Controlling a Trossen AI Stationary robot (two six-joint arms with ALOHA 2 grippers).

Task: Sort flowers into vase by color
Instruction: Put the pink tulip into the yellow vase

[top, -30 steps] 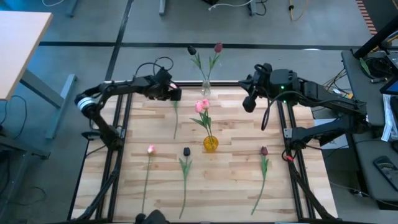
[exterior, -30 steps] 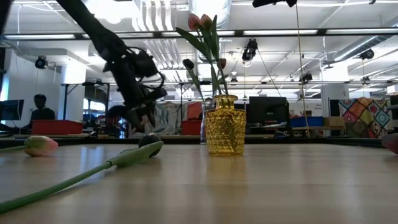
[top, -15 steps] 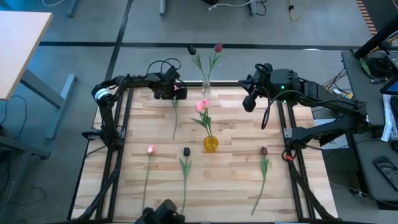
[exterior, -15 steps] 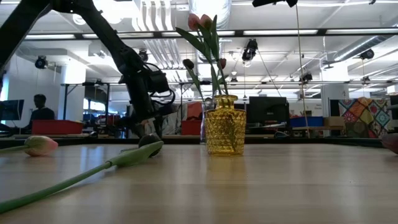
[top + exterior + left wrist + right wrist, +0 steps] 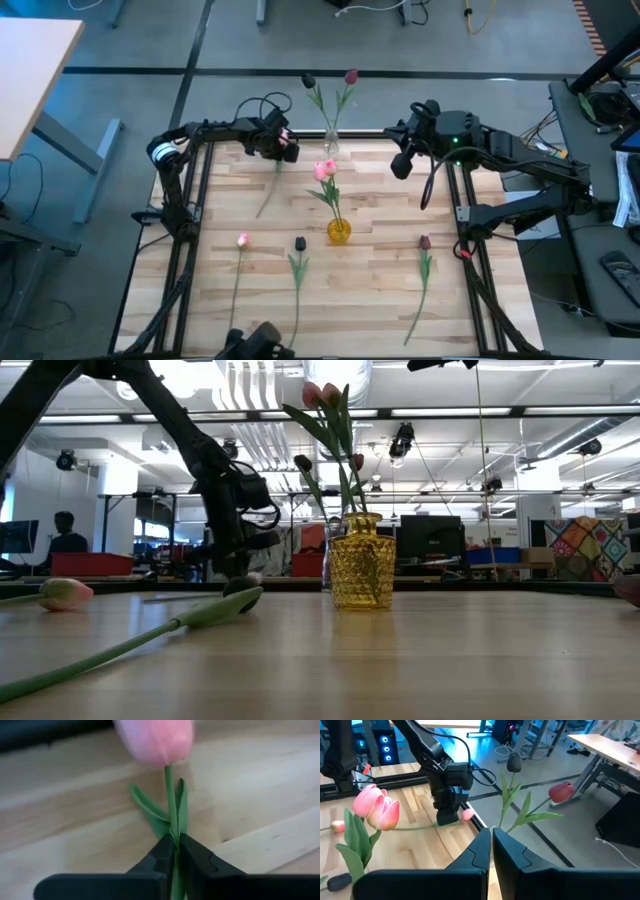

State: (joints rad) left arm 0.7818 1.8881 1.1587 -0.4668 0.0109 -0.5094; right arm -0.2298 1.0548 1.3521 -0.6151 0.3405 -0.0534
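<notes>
At the far edge of the pale wooden surface point(image 5: 380, 290), the left claw point(image 5: 176, 851) pinches a pink-headed tulip's thin green stem point(image 5: 170, 795) — likely bound for the amber glass vase point(image 5: 339, 231) holding two pink tulips. Right claw point(image 5: 491, 841) waits closed near the clear vase point(image 5: 330, 143) — empty.

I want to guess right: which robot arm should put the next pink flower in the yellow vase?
Probably left. The left gripper is shut on a pink tulip, near the yellow vase. The right gripper holds nothing.

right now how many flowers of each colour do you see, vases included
pink tulips: 4 (2 in yellow vase, 1 lying, 1 in left hand)
dark or maroon tulips: 4 (2 in clear vase, 2 lying)
total: 8
</notes>
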